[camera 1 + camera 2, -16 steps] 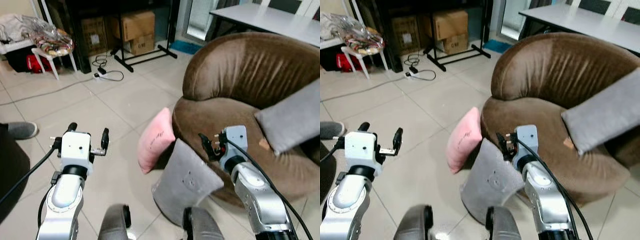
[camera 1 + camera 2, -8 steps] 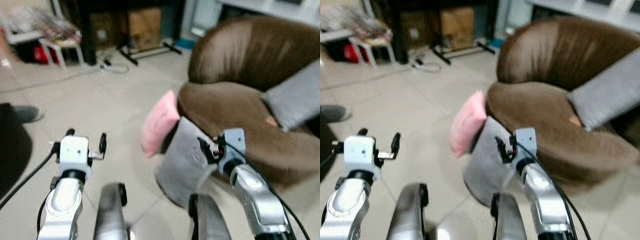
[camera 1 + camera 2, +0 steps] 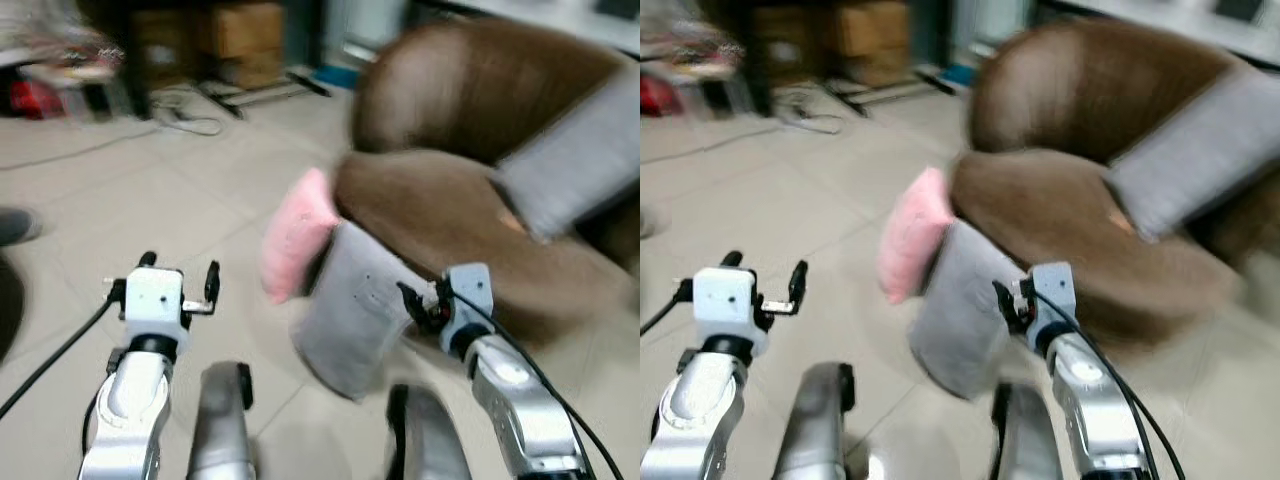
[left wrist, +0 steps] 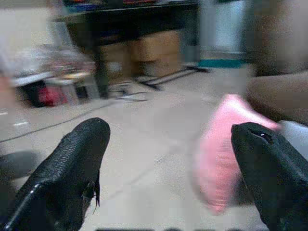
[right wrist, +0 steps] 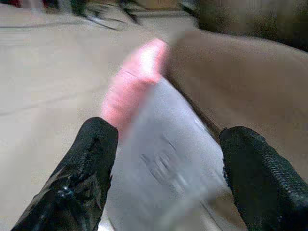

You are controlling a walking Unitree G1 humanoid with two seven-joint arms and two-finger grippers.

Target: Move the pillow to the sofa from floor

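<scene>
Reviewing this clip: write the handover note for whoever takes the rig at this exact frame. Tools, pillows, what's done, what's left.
Views are motion-blurred.
Left tool: open, empty, raised over bare floor.
Right tool: open, empty, raised just in front of the grey pillow.
Grey pillow and pink pillow both stand on the floor, leaning against the front of the brown sofa. Another grey pillow already lies on the sofa.
Done: the approach only; nothing gripped.
Left: close on a floor pillow, grip it, lift it onto the sofa seat.
</scene>
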